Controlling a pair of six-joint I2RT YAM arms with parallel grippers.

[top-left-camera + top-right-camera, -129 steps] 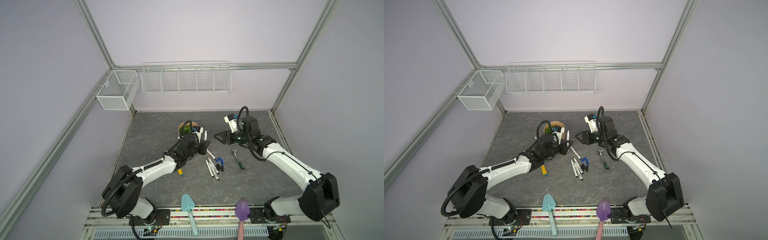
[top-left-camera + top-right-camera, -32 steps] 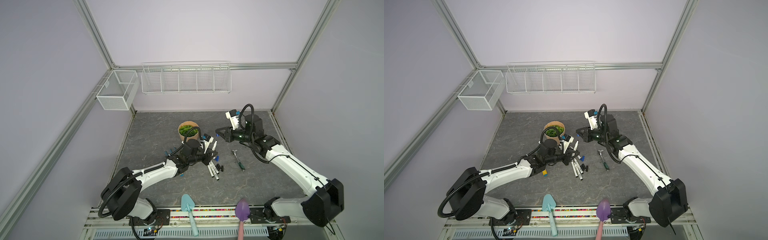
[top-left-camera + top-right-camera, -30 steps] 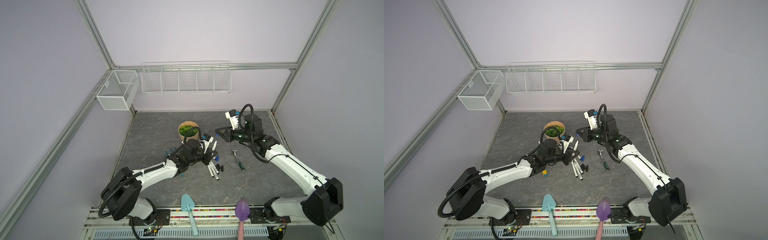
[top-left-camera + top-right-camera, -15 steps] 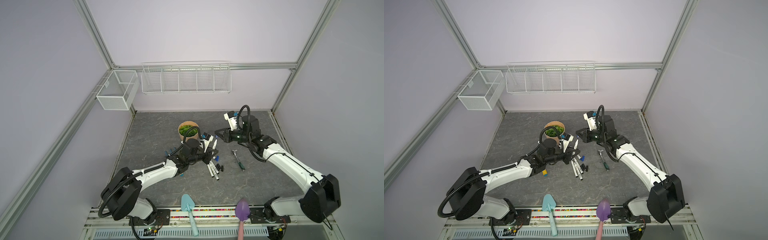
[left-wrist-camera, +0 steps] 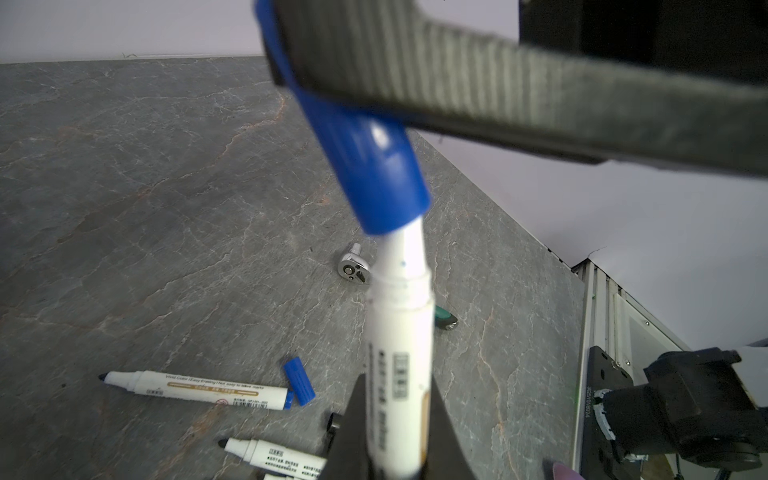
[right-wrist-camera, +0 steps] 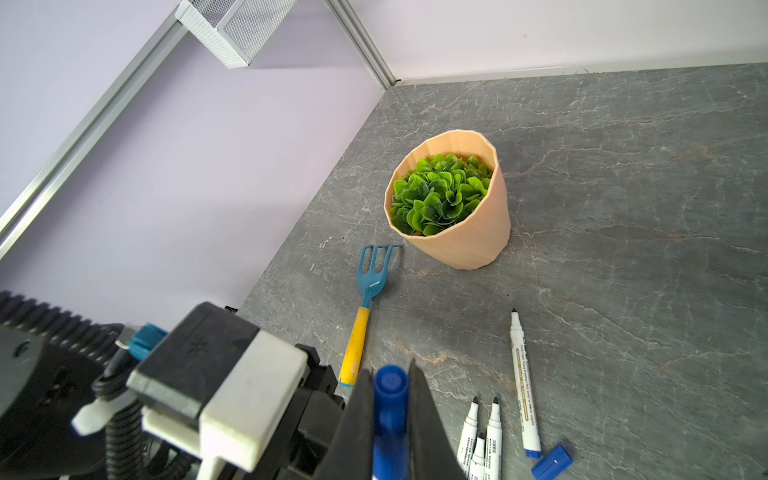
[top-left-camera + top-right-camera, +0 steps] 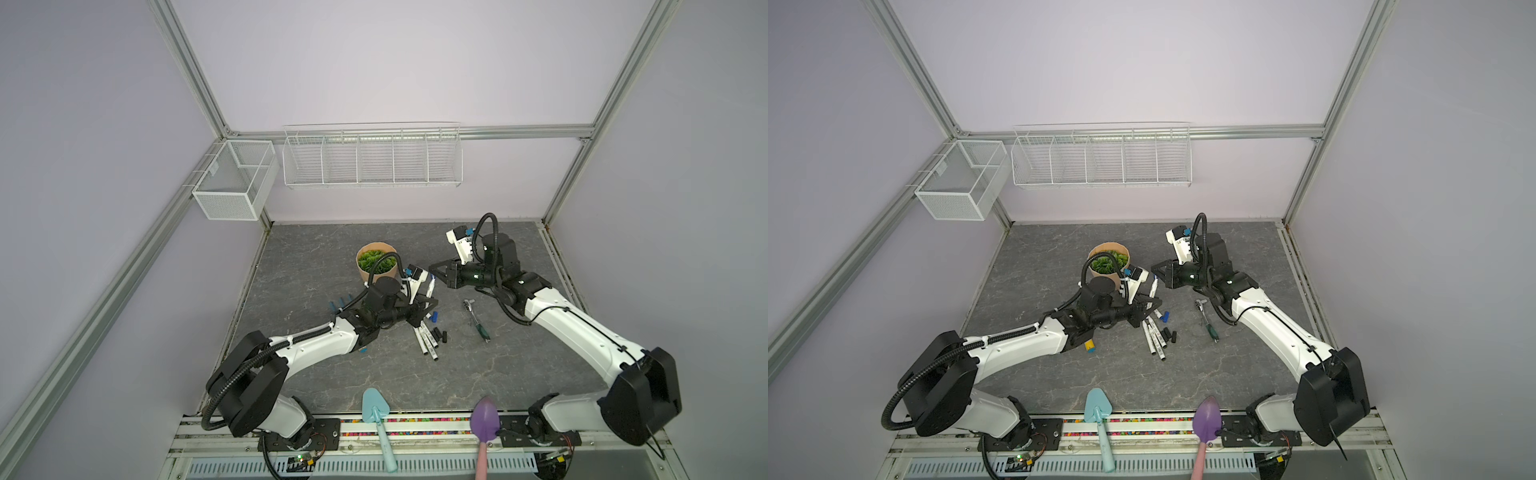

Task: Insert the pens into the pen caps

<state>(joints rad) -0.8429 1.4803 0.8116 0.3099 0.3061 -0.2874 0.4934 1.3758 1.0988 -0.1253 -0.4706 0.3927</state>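
Seating a white pen (image 5: 398, 332) into a blue cap (image 5: 370, 166) in the air over the middle of the table (image 7: 316, 266), just right of the plant pot (image 6: 478, 241); nib already inside the cap's mouth, white neck and shoulder ring bare below it, so judged part-way in and not yet pressed home. Held by the left gripper (image 5: 397, 382) on the printed barrel, fingers narrow and closed on the pen; held by the right gripper (image 6: 389, 374) across its sides, fingers narrow and closed on the cap. Looks slightly crooked in the left wrist view, cap leaning off the barrel's line; likely wants straightening before any push.

Light, stiff, smooth plastic on both parts; apt to swivel or slide between flat pads if pushed off-axis; probably no risk of crushing, some risk of a bent nib. Best taken on the barrel close to the neck for the pen, and on the closed half for the cap, mouth left free.

Lying on the table nearer than the grippers: three uncapped pens (image 6: 482, 432) side by side; a fourth pen (image 6: 524, 382) beside them, a loose blue cap (image 6: 552, 462) just beside its plug end; black caps (image 7: 438, 333) just right of the bunch, count unclear; ratchet tool (image 7: 477, 324) further right, apart.
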